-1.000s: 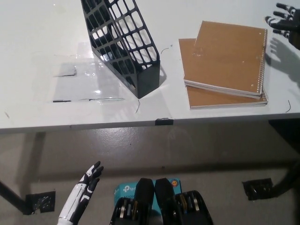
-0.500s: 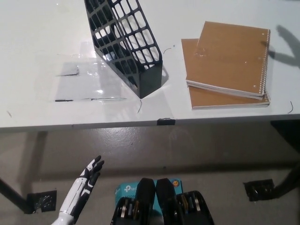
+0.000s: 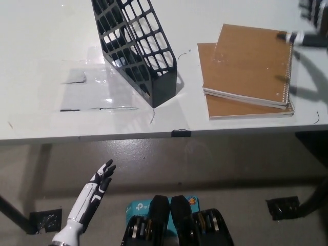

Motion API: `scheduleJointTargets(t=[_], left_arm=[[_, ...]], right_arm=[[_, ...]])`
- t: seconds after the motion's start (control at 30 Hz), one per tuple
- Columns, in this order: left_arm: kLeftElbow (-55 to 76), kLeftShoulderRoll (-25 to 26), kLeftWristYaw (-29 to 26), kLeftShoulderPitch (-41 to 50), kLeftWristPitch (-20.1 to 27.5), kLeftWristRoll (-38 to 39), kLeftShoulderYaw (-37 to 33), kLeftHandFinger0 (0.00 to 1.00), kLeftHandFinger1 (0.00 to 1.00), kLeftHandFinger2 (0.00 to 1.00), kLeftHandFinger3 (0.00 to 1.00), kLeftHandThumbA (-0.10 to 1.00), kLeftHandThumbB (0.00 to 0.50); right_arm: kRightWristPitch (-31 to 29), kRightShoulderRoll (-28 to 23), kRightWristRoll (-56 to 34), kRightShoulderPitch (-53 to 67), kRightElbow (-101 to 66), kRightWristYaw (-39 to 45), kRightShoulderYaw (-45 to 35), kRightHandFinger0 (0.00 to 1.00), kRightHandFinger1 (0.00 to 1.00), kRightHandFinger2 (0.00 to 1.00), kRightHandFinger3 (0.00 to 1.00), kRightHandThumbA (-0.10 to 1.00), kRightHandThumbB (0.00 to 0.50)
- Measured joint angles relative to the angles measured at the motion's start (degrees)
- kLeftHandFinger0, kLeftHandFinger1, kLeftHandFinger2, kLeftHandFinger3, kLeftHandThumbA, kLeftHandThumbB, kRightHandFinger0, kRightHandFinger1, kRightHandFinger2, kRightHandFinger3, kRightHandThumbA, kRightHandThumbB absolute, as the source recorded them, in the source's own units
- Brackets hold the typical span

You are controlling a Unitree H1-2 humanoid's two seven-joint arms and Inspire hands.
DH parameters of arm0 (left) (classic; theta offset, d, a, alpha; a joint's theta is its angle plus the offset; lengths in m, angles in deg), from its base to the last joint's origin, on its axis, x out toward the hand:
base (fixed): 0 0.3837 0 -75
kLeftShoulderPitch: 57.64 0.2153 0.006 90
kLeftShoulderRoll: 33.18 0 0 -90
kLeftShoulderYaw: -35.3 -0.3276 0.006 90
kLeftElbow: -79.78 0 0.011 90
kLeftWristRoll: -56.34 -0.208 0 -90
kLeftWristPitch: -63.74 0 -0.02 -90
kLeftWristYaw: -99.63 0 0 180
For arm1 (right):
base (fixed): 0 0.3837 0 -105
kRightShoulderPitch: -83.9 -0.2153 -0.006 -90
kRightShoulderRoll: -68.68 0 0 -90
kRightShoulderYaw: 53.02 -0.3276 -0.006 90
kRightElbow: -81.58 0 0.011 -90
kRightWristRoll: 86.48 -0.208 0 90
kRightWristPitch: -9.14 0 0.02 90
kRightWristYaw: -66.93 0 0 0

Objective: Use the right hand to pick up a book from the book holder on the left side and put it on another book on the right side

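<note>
Two stacked books [image 3: 249, 66] lie just left of the right hand [image 3: 310, 25], grip unclear.

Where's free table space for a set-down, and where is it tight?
Free: the table left of the book holder, and the strip between holder and stacked notebooks. Tight: the right edge, where the right hand hangs by the notebooks' spiral.

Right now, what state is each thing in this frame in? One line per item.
Black mesh book holder: upright on the table, appears empty.
Upper brown spiral notebook: closed, stacked askew on the lower one.
Lower brown notebook: closed, flat on the table.
Right hand: at the top right edge, mostly cropped; open or shut unclear.
Left hand: open, resting below the table edge.
</note>
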Motion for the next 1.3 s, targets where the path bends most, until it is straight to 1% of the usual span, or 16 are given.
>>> scheduleJointTargets(t=[0.07, 0.2, 0.27, 0.37, 0.53, 0.6, 0.67, 0.7, 0.73, 0.83, 0.93, 1.0, 1.1, 1.17, 1.23, 1.3], left_arm=[[-0.2, 0.0, 0.0, -0.5, -0.1, 0.0, 0.0, 1.00, 1.00, 1.00, 1.00, 1.00, 0.179], [-0.6, 0.0, 0.0, -1.7, -0.2, 0.0, 0.0, 1.00, 1.00, 1.00, 1.00, 1.00, 0.179], [-0.9, 0.0, 0.0, -2.3, -0.2, 0.0, 0.0, 1.00, 1.00, 1.00, 1.00, 1.00, 0.177], [-1.5, 0.0, 0.0, -3.4, -0.3, 0.0, 0.0, 1.00, 1.00, 1.00, 1.00, 1.00, 0.162], [-2.5, 0.0, 0.0, -5.4, -0.3, 0.0, 0.0, 1.00, 1.00, 1.00, 1.00, 1.00, 0.162], [-3.0, 0.0, 0.0, -6.5, -0.4, 0.0, 0.0, 1.00, 1.00, 1.00, 1.00, 1.00, 0.164], [-3.3, 0.0, 0.0, -7.5, -0.5, 0.0, 0.0, 1.00, 1.00, 1.00, 1.00, 1.00, 0.172], [-3.4, 0.0, 0.0, -8.0, -0.6, 0.0, 0.0, 1.00, 1.00, 1.00, 1.00, 1.00, 0.172], [-3.6, 0.1, 0.0, -8.7, -0.6, 0.0, 0.0, 1.00, 1.00, 1.00, 1.00, 1.00, 0.165], [-3.8, 0.1, 0.0, -10.7, -1.0, 0.0, 0.0, 1.00, 1.00, 1.00, 1.00, 1.00, 0.155], [-3.5, 0.7, 0.0, -13.6, -1.4, 0.0, 0.4, 1.00, 1.00, 1.00, 1.00, 1.00, 0.151], [-3.0, 1.1, 0.0, -15.1, -1.4, 0.1, 0.7, 1.00, 1.00, 1.00, 1.00, 1.00, 0.162], [-2.2, 1.3, 0.0, -16.2, -1.4, 0.1, 1.0, 1.00, 1.00, 1.00, 1.00, 1.00, 0.165], [-2.0, 1.3, 0.0, -15.6, -1.4, 0.0, 1.0, 1.00, 1.00, 1.00, 1.00, 1.00, 0.163], [-1.8, 1.3, 0.0, -14.5, -1.4, 0.0, 1.0, 1.00, 1.00, 1.00, 1.00, 1.00, 0.157], [-1.7, 1.3, 0.0, -13.5, -1.4, 0.0, 1.0, 1.00, 1.00, 1.00, 1.00, 1.00, 0.158]], right_arm=[[0.2, 1.2, 0.0, 3.6, -3.0, 0.0, 0.0, 1.00, 1.00, 1.00, 1.00, 0.85, 0.318], [0.7, 4.2, 0.0, 11.5, -9.8, 0.0, 0.2, 1.00, 1.00, 1.00, 1.00, 0.82, 0.270], [0.9, 5.4, 0.0, 15.3, -13.3, 0.0, 0.4, 1.00, 1.00, 1.00, 1.00, 0.79, 0.263], [1.4, 6.8, 0.0, 20.5, -18.6, 0.0, 0.5, 1.00, 1.00, 1.00, 1.00, 0.77, 0.270], [1.7, 8.1, 0.0, 26.0, -26.8, 0.0, 0.6, 1.00, 1.00, 1.00, 1.00, 0.86, 0.290], [1.7, 8.6, 0.0, 27.7, -30.9, 0.0, 0.6, 1.00, 1.00, 1.00, 1.00, 0.85, 0.246], [1.7, 9.0, 0.1, 28.7, -34.3, 0.0, 0.6, 1.00, 1.00, 1.00, 1.00, 0.86, 0.238], [1.7, 9.3, 0.1, 29.2, -36.4, 0.0, 0.6, 1.00, 1.00, 1.00, 1.00, 0.90, 0.247], [1.7, 9.7, 0.1, 29.5, -38.4, 0.0, 0.6, 1.00, 1.00, 1.00, 1.00, 0.90, 0.226], [1.6, 10.4, 0.2, 29.9, -44.7, -0.1, 0.6, 1.00, 1.00, 1.00, 1.00, 0.90, 0.216], [0.4, 10.9, 1.4, 28.9, -49.3, -0.5, 0.6, 1.00, 1.00, 1.00, 1.00, 0.86, 0.209], [-0.8, 11.3, 2.0, 27.4, -47.3, -0.9, 0.6, 1.00, 1.00, 1.00, 1.00, 0.83, 0.155], [-3.0, 11.9, 3.6, 26.3, -38.7, -1.4, 1.3, 1.00, 1.00, 1.00, 1.00, 0.85, 0.192], [-3.6, 12.4, 4.7, 26.3, -31.6, -1.9, 2.0, 1.00, 1.00, 1.00, 1.00, 0.86, 0.198], [-4.2, 12.8, 5.5, 26.4, -26.5, -2.3, 2.6, 1.00, 1.00, 1.00, 1.00, 0.85, 0.179], [-4.9, 13.2, 6.3, 26.6, -22.7, -2.7, 3.0, 1.00, 1.00, 1.00, 1.00, 0.84, 0.178]])
